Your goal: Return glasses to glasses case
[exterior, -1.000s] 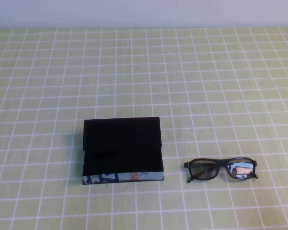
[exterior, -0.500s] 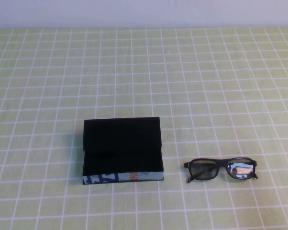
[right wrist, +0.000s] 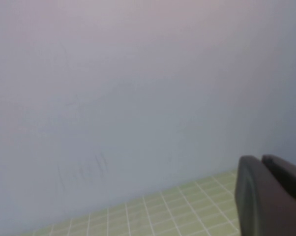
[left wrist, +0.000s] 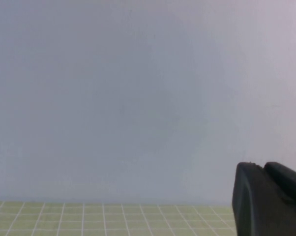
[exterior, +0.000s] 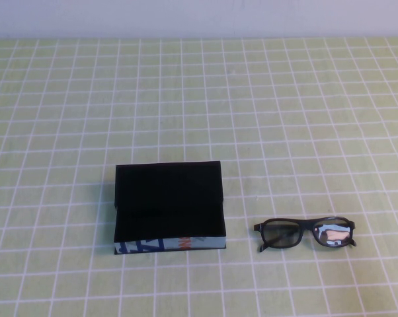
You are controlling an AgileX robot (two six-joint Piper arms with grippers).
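Observation:
The glasses case lies open on the green checked cloth, left of centre near the front. Its interior is black and its light blue printed side band faces me. The black glasses lie on the cloth to the right of the case, apart from it, with the lenses facing me. Neither arm shows in the high view. In the left wrist view my left gripper is shut and empty and faces the pale wall. In the right wrist view my right gripper is likewise shut and empty, facing the wall.
The green checked cloth covers the whole table up to a pale wall at the back. The cloth's far strip shows low in both wrist views.

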